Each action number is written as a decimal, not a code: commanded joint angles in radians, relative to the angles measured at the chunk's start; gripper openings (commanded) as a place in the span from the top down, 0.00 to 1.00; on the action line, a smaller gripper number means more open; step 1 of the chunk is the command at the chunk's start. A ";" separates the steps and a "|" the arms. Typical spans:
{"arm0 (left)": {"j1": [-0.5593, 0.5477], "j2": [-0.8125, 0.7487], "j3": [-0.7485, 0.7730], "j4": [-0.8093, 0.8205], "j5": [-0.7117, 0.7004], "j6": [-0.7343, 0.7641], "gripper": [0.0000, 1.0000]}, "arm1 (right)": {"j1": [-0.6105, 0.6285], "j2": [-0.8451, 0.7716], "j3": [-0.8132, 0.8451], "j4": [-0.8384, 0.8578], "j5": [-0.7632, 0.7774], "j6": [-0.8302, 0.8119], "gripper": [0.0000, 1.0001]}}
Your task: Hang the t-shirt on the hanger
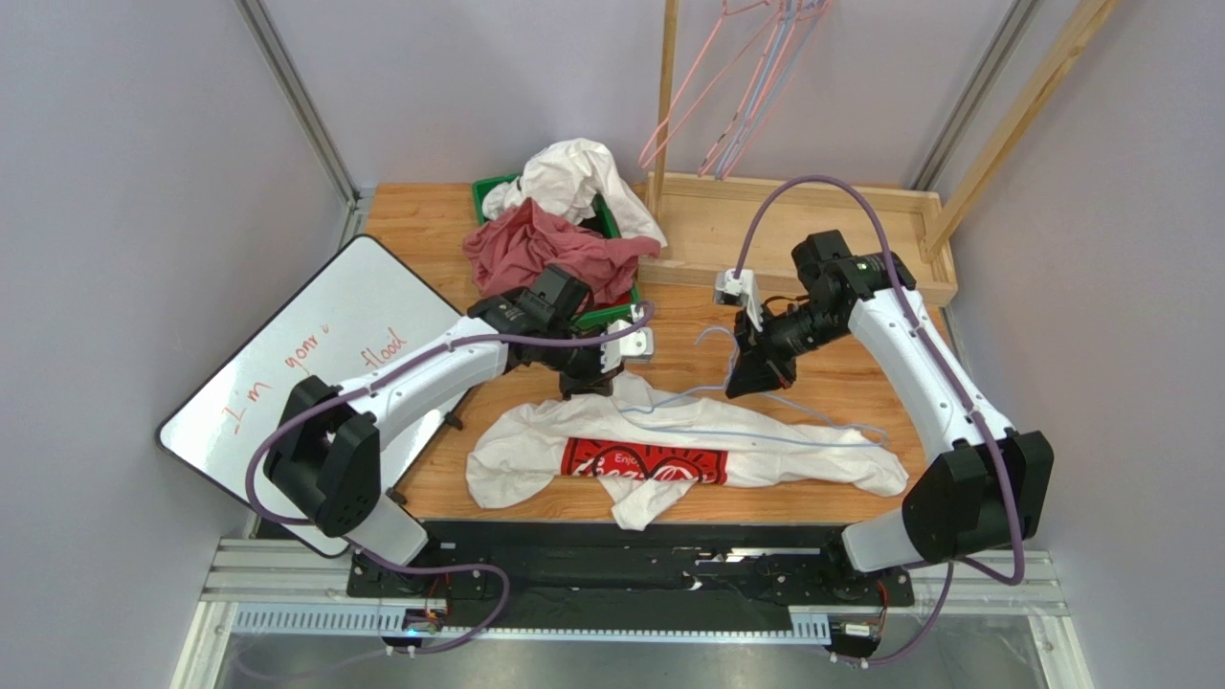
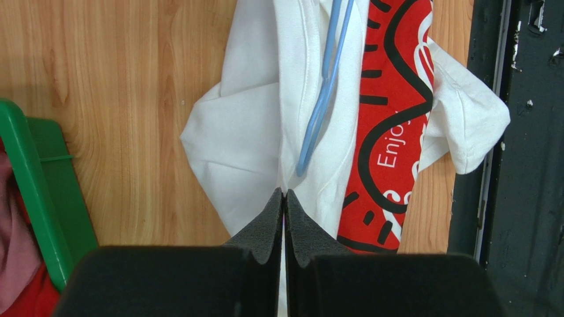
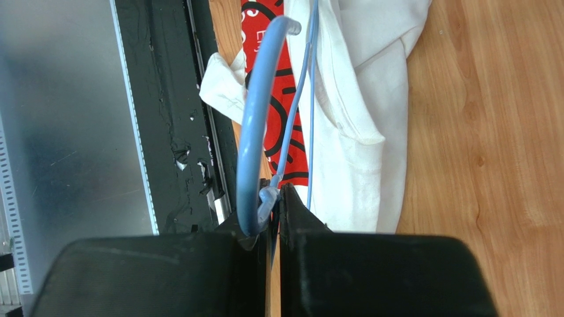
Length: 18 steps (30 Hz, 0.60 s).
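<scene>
The white t-shirt (image 1: 805, 452) with its red print lies crumpled along the near part of the wooden table. It also shows in the left wrist view (image 2: 238, 145) and the right wrist view (image 3: 357, 99). The pale blue hanger (image 1: 762, 435) lies across the shirt, its hook raised towards the back. My left gripper (image 1: 593, 385) is at the shirt's far edge. In its own view it (image 2: 284, 193) is shut on a pinch of white fabric beside a hanger arm (image 2: 324, 99). My right gripper (image 1: 746, 385) (image 3: 278, 191) is shut on the hanger's neck, just under the hook (image 3: 246, 132).
A green bin (image 1: 496, 194) at the back holds a dark red garment (image 1: 539, 251) and a plain white one (image 1: 583, 172). A whiteboard (image 1: 309, 373) lies at the left. A wooden rack (image 1: 805, 230) with pink and lavender hangers (image 1: 719, 86) stands at the back right. A black base rail (image 1: 633, 553) runs along the near edge.
</scene>
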 commanded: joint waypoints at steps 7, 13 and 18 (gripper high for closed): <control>-0.004 -0.084 -0.006 0.009 0.022 0.055 1.00 | 0.022 0.010 0.100 -0.307 -0.153 -0.054 1.00; -0.010 -0.146 0.000 0.013 0.063 0.068 1.00 | 0.053 0.068 0.101 -0.300 -0.202 -0.080 1.00; -0.019 -0.202 -0.003 0.008 0.094 0.069 1.00 | 0.061 0.128 0.132 -0.267 -0.253 -0.112 1.00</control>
